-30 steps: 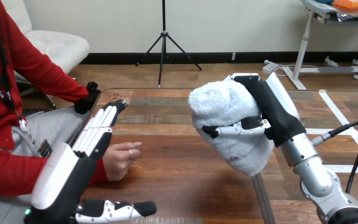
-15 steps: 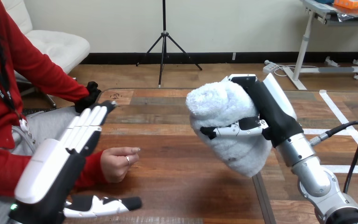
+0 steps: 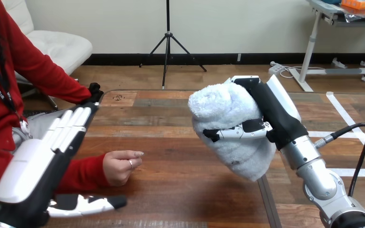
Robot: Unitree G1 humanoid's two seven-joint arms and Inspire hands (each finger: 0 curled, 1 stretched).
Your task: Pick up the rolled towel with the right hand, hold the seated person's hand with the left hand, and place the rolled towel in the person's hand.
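Note:
The rolled white towel (image 3: pixel 233 133) hangs above the table's right half, gripped by my right hand (image 3: pixel 271 118), whose thumb and fingers curl round it. The person's hand (image 3: pixel 121 166) rests on the wooden table (image 3: pixel 171 190) at the left, loosely curled, its red sleeve lying along the table. My left hand (image 3: pixel 43 161) is raised over that sleeve at the lower left, fingers straight and pointing away from me, thumb spread to the right near the table's front. It stands apart from the person's hand.
The person sits at the table's left side. A dark seam in the table runs below the towel toward the front edge (image 3: pixel 266 199). Bare wood lies between the person's hand and the towel.
My left hand has moved to the left, uncovering the person's hand and sleeve. The right hand with the towel has barely shifted.

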